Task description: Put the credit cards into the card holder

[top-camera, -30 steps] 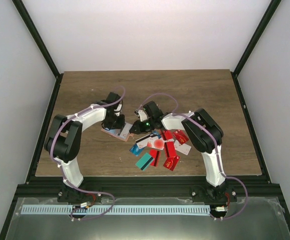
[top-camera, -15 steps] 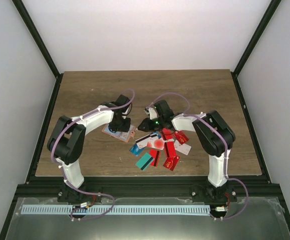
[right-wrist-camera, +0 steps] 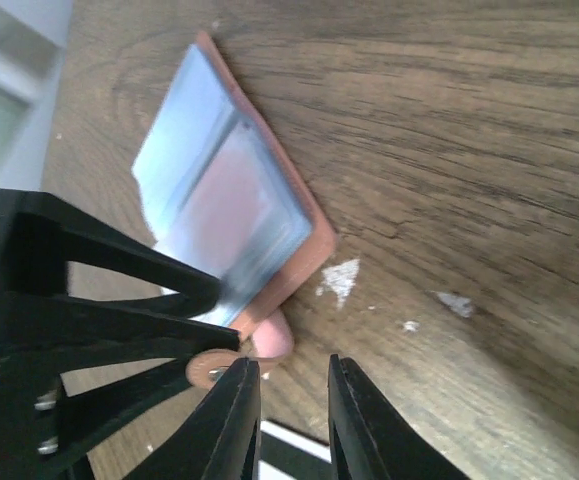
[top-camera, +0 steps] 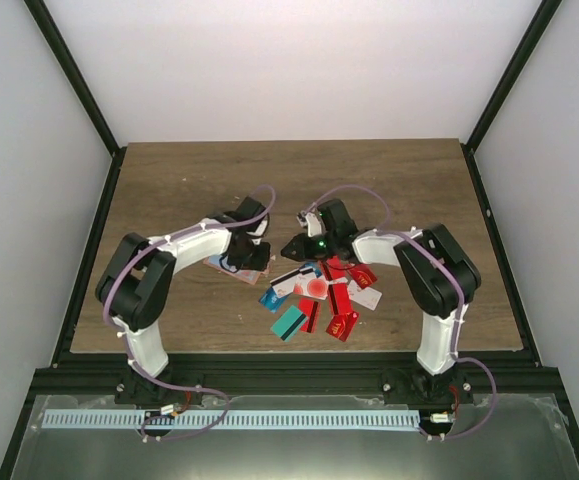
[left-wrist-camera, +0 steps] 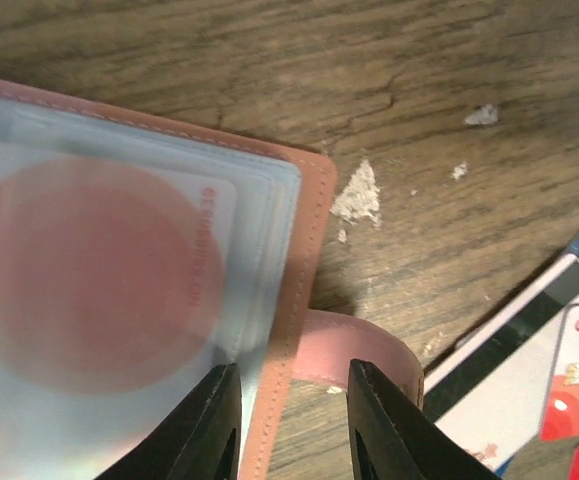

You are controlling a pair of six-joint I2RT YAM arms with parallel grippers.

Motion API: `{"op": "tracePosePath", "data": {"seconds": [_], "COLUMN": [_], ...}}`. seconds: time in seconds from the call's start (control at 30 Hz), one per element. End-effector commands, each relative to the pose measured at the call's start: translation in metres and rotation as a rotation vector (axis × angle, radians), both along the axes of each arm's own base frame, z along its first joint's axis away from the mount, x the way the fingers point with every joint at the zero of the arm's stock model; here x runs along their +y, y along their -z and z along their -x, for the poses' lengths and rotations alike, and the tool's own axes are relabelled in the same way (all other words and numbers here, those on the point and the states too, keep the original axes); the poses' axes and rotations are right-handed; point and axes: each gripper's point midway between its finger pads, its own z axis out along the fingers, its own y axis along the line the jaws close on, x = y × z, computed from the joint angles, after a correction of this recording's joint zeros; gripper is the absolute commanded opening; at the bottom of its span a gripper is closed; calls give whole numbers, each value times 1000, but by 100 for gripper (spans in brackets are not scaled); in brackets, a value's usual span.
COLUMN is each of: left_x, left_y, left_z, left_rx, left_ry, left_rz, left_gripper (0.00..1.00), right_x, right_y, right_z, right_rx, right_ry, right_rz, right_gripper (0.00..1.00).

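The card holder (top-camera: 231,265) lies open on the wooden table, salmon-brown with clear sleeves, and a card with a red circle shows inside it (left-wrist-camera: 119,300). Its pink strap (left-wrist-camera: 359,345) curls out at the corner. My left gripper (top-camera: 254,248) is low over the holder's right edge, its jaws (left-wrist-camera: 289,425) apart and straddling that edge and strap. My right gripper (top-camera: 294,247) is just right of the holder, its jaws (right-wrist-camera: 294,420) slightly apart and empty, next to the strap's snap (right-wrist-camera: 209,370). The credit cards (top-camera: 319,292), mostly red, lie in a loose pile to the right.
A white card with a black stripe (left-wrist-camera: 529,390) lies close to the holder's corner. White scuff marks (left-wrist-camera: 361,192) are on the wood. Black frame posts and white walls enclose the table (top-camera: 169,180).
My left gripper has moved right along the holder to its right edge. My right gripper has drawn back to the right, away from the holder. The card pile has not moved.
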Motion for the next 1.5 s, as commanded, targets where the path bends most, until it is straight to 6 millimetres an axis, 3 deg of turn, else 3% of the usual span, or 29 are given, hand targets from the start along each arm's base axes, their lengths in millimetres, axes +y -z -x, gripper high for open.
{"op": "tracePosePath", "data": {"seconds": [0.0, 0.1, 0.2, 0.33, 0.43, 0.57, 0.7, 0.9, 1.03, 1.23, 1.47], "left_x": [-19, -11, 11, 48, 64, 66, 63, 53, 52, 44, 36], "left_y": [-34, -64, -83, -68, -51, -28, -1, 12, 11, 8, -32], "left_z": [-8, -13, -18, -21, -20, -18, -11, 4, 13, 30, 36], "left_rx": [-84, -152, -207, -213, -203, -177, -125, -80, -75, -57, -140], "left_ry": [2, -26, -75, -162, -208, -216, -212, -198, -201, -203, -206], "left_rz": [155, 198, 200, 109, 78, 81, 90, 147, 176, 224, 271], "left_gripper": [33, 39, 43, 45, 46, 50, 51, 51, 51, 52, 54], "right_x": [5, 4, -2, -22, -38, -72, -105, -145, -147, -143, -149], "right_y": [-40, -53, -59, -60, -55, -42, -27, 8, 23, 27, 34], "right_z": [1, 8, 16, 33, 52, 75, 97, 132, 138, 124, 124], "right_rx": [-68, -74, -76, -98, -89, -49, 12, 125, 139, 104, 100], "right_ry": [-29, -36, -22, 34, 76, 180, 266, 356, 388, 410, 396], "right_rz": [-97, -123, -101, -11, 65, 207, 355, 564, 618, 655, 719], "right_gripper": [21, 21, 22, 23, 25, 29, 42, 52, 55, 55, 56]}}
